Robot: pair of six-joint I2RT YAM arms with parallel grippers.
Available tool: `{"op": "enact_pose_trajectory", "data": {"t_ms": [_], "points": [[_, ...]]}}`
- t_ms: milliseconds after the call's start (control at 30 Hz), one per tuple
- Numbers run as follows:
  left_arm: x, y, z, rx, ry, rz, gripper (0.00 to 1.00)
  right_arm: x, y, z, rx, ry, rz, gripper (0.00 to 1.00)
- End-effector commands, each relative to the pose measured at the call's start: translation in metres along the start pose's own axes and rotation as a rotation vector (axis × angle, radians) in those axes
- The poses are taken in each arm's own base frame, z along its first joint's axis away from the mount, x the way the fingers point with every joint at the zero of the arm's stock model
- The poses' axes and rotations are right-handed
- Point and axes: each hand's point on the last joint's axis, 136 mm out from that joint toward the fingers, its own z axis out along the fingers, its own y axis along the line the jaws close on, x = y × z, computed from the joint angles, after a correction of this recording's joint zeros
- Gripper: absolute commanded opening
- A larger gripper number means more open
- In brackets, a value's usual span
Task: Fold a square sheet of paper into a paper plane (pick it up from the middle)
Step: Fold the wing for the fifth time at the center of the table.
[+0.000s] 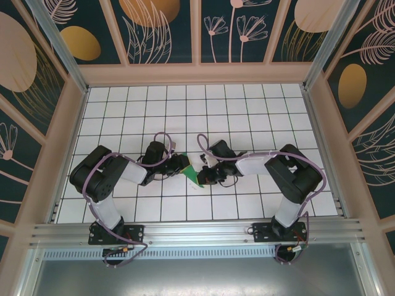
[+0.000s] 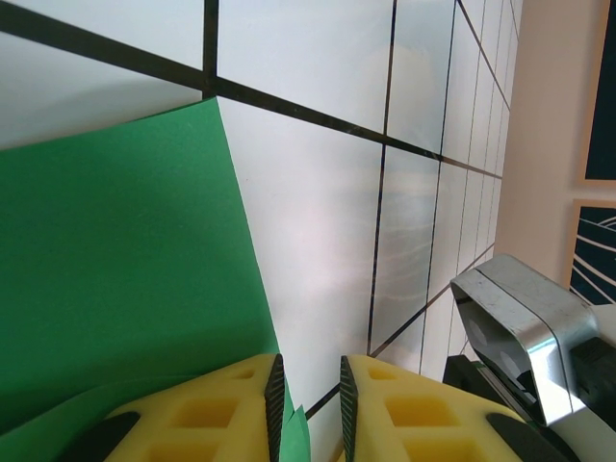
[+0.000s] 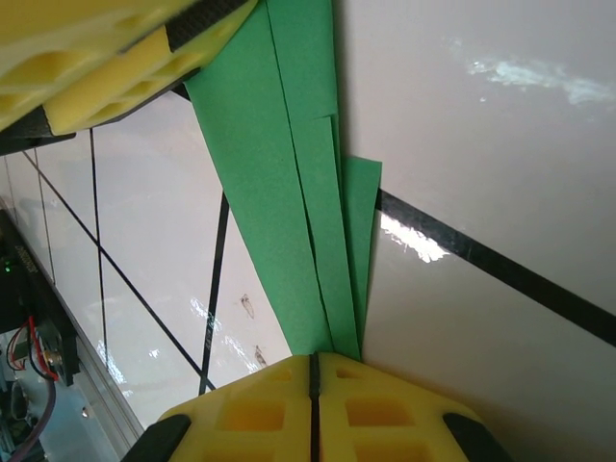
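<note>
The square sheet of paper (image 1: 192,174) is green and folded into a narrow layered shape. It lies on the white tiled table between both arms. In the right wrist view the paper (image 3: 289,192) runs in overlapping strips down to my right gripper (image 3: 313,358), which is nearly shut at its narrow end. My right gripper (image 1: 201,175) sits just right of the paper. My left gripper (image 2: 308,371) has a narrow gap between its jaws, with bare tile showing through. The wide green part (image 2: 125,260) spreads under and beside its left finger. My left gripper (image 1: 184,164) is at the paper's left end.
The right arm's metal wrist housing (image 2: 520,327) is close by on the right of the left wrist view. Wooden side walls (image 1: 68,142) enclose the tiled table (image 1: 247,105). An aluminium rail (image 1: 197,231) runs along the near edge.
</note>
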Motion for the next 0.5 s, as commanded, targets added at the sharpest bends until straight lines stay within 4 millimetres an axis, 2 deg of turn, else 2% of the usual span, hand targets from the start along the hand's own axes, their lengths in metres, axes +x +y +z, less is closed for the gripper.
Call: {"op": "enact_pose_trajectory", "data": {"t_ms": [0, 100, 200, 300, 467], "points": [[0.012, 0.033, 0.003, -0.114, 0.031, -0.026, 0.27, 0.009, -0.003, -0.012, 0.086, 0.035, 0.021, 0.11], [0.012, 0.034, 0.003, -0.116, 0.035, -0.027, 0.27, -0.010, 0.020, -0.023, 0.044, -0.020, -0.012, 0.11], [0.012, 0.033, 0.003, -0.115, 0.037, -0.025, 0.27, -0.017, 0.031, -0.027, 0.022, -0.032, -0.023, 0.11], [0.011, 0.032, 0.004, -0.113, 0.038, -0.022, 0.27, -0.011, 0.032, -0.019, -0.004, 0.001, -0.016, 0.10], [0.012, 0.032, 0.003, -0.113, 0.040, -0.023, 0.27, 0.007, 0.020, -0.004, 0.008, 0.066, 0.015, 0.10]]}}
